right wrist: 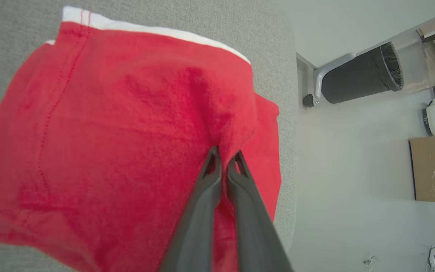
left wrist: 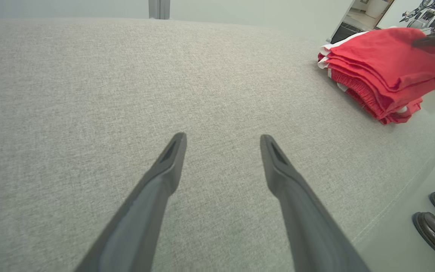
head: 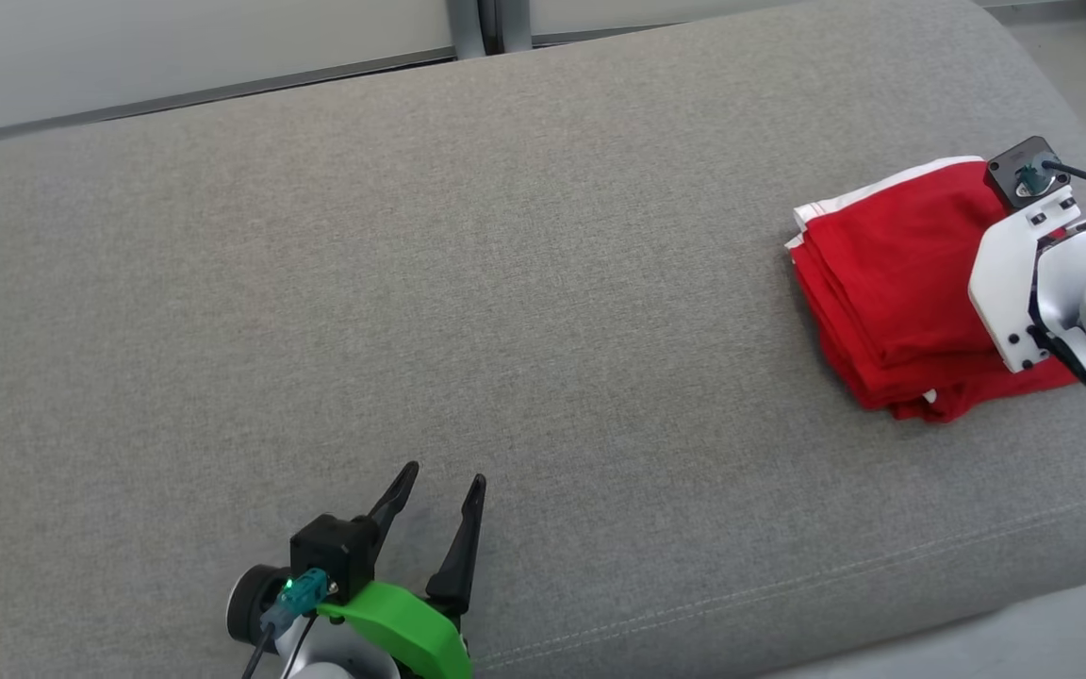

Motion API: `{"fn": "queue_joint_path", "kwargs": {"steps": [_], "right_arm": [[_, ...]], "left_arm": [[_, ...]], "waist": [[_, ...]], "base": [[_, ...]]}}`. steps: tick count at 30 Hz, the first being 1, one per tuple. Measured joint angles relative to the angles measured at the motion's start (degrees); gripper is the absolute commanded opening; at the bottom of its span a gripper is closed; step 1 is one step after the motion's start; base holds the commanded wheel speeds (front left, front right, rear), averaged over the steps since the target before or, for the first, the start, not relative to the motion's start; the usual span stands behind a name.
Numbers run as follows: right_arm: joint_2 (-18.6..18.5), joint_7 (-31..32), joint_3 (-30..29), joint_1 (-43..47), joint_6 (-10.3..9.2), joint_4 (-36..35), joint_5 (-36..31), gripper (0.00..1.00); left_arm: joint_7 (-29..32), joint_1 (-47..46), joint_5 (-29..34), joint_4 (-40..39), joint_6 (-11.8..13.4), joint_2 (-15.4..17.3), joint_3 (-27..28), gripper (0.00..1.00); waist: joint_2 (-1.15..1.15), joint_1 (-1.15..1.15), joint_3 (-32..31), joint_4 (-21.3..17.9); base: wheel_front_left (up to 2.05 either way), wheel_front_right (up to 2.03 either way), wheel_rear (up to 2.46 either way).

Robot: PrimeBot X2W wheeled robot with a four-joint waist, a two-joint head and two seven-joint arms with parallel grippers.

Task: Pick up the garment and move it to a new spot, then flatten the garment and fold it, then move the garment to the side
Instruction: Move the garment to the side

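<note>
1. Looks done, judging by the garment (head: 892,273): pickup, shift to a new spot, flattening and folding. Stacked now in neat red layers, with a white hem along one edge.
2. Lies at the right end of the cushion (head: 411,283), about midway between the cushion's front and back edges, with the bottom layers flat on the grey fabric.
3. Grasping with the right pincer (right wrist: 225,151): a pinch of the garment's top layer. Tips pressed together, cloth puckered up between them, on the part of the stack nearest the cushion's right end.
4. As for the left pincer (head: 444,474): released, fingers spread wide, holding nothing. Hovers over bare cushion near the front edge, about mid-length, well apart from the garment.
5. Left to do, as a judgement: only the last step, moving the garment to the side. Probably in hand or close to finished, given the spot at the cushion's right end and the grip on the cloth. Cannot tell whether this is the final place.
6. After that, letting go and drawing the right pincer away cleanly. Some risk of tugging the top layer and spoiling the fold.
</note>
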Motion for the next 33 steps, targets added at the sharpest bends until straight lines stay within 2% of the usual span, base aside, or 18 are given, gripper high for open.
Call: {"fn": "queue_joint_path", "kwargs": {"steps": [8, 15, 21, 22, 23, 28, 33], "right_arm": [[-2.49, -2.09, 2.35, -1.66, 0.01, 6.25, -3.87, 0.00], [-2.16, -5.00, 0.51, -1.90, 0.01, 10.45, -4.83, 0.00], [-2.18, -7.16, -1.09, -2.38, 0.01, 13.73, -8.33, 0.01], [-2.04, -7.68, -1.46, -2.37, 0.01, 14.36, -8.55, 0.56], [-1.83, -8.02, -1.86, -2.36, 0.01, 14.96, -8.78, 1.00], [-0.85, -10.21, -4.30, -2.25, 0.01, 17.62, -9.27, 1.00], [1.20, -15.49, -7.65, -2.44, 0.01, 18.17, -10.70, 1.00]], "left_arm": [[0.45, -0.41, 0.31, -0.88, 0.10, 0.71, -0.25, 1.00], [0.92, -0.78, 0.40, -1.55, 0.54, 1.23, -0.47, 1.00], [1.57, -1.21, 0.76, -2.27, 0.59, 1.74, -0.74, 1.00], [1.63, -1.24, 0.80, -2.38, 0.62, 1.82, -0.78, 1.00], [1.66, -1.25, 0.81, -2.49, 0.67, 1.93, -0.80, 1.00], [2.09, -1.27, 0.82, -3.10, 1.10, 2.33, -0.87, 1.00], [1.90, -1.25, 0.81, -3.20, 1.62, 2.46, -0.84, 1.00]], "waist": [[0.00, 0.00, 1.70, 2.56], [0.00, 0.00, 2.77, 3.94], [0.00, 0.00, 3.64, 4.76], [0.00, 0.00, 3.74, 4.92], [0.00, 0.00, 3.83, 5.06], [0.00, 0.00, 4.06, 5.51], [0.00, 0.00, 3.07, 5.26]], "base": [[0.00, 0.00, 0.00], [0.00, 0.00, 0.00], [0.00, 0.00, 0.00], [0.00, 0.00, 0.00], [0.00, 0.00, 0.00], [0.00, 0.00, 0.00], [0.00, 0.00, 0.00]]}}
